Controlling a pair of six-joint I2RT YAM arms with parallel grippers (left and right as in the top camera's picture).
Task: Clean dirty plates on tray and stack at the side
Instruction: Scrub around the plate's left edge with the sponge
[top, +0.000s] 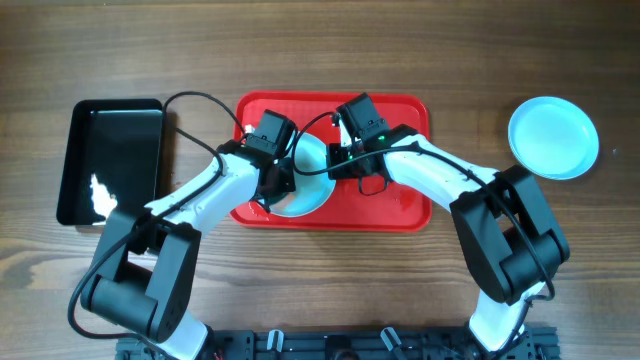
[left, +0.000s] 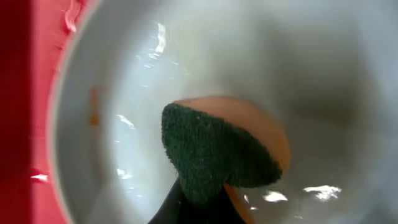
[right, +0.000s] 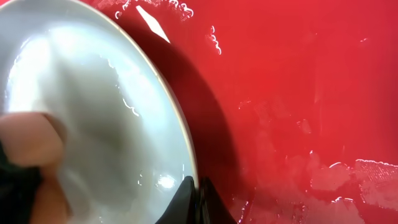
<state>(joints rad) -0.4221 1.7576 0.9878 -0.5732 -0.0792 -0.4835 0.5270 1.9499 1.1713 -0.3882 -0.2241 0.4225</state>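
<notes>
your left pincer (top: 278, 183) grips a green and orange sponge (left: 211, 152) on a round pale plate (top: 308, 195) in the red tray (top: 400, 208). your right pincer (right: 197, 198) pinches its rim. only the left wrist view shows an orange smear (left: 93, 109). from above, another plate (top: 553, 138) sits on the bench (top: 320, 50).

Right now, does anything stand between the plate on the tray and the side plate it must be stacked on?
No loose thing. The plate only has to clear the tray rim and pass the right arm to reach the side plate.
</notes>
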